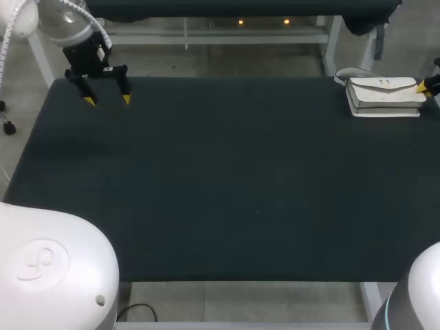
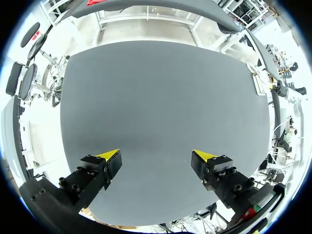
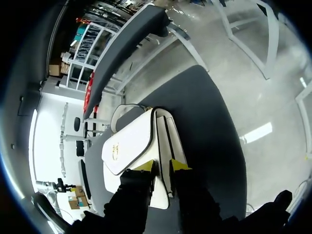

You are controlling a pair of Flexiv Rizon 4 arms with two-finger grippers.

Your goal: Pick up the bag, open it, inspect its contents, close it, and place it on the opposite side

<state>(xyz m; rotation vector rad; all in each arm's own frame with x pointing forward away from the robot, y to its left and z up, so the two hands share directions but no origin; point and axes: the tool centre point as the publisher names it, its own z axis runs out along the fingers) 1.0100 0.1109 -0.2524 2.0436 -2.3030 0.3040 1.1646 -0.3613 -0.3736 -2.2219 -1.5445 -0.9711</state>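
Our left pincer hangs over the far left corner of the table, fingers spread wide with nothing between them. Ahead of it is only bare dark mat, so plenty of free room. The table edges run close beside and behind it. The white bag sits well apart from it, at the far right corner just inside the edge, with its strap loop beside it. Our right pincer is at the bag's end, fingers narrow, pinching a thin panel of it. The head view shows one yellow tip there. The right wrist view shows both tips and the gold clasp just ahead of them. The left wrist view takes in mostly mat, with the bag at its right edge.
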